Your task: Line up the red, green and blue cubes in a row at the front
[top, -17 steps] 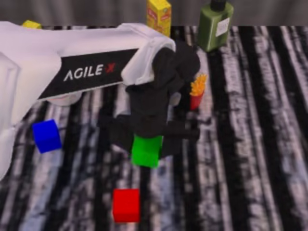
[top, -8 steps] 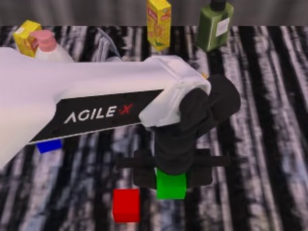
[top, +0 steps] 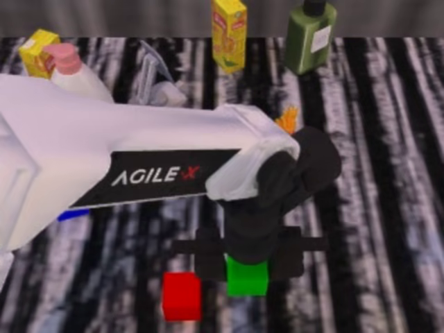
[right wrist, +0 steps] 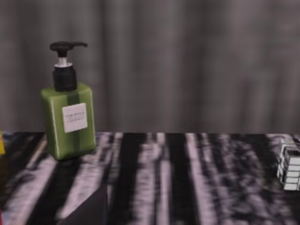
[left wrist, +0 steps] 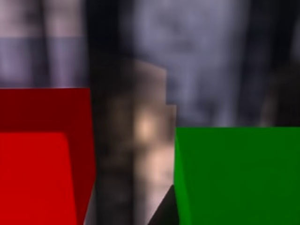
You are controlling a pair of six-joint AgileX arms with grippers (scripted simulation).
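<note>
Top view: left arm point(top: 139, 173), lettered "AGILE X"; left gripper point(top: 248, 258) clasps green cube point(top: 247, 277) at table front, just right of red cube point(top: 182, 295), edges parallel. Blue cube point(top: 73, 214) mostly hidden.
Left wrist view: red cube point(left wrist: 42, 159), green cube point(left wrist: 239, 173) apart.
Right wrist view: green pump bottle point(right wrist: 69, 117), label unreadable.

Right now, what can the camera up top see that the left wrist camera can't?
Only the top view shows the left arm's pincer over the green cube, a sliver of blue cube, the yellow carton and the green pump bottle. Only the left wrist view shows the gap between the cubes up close. Both show the red cube beside the green one.
</note>
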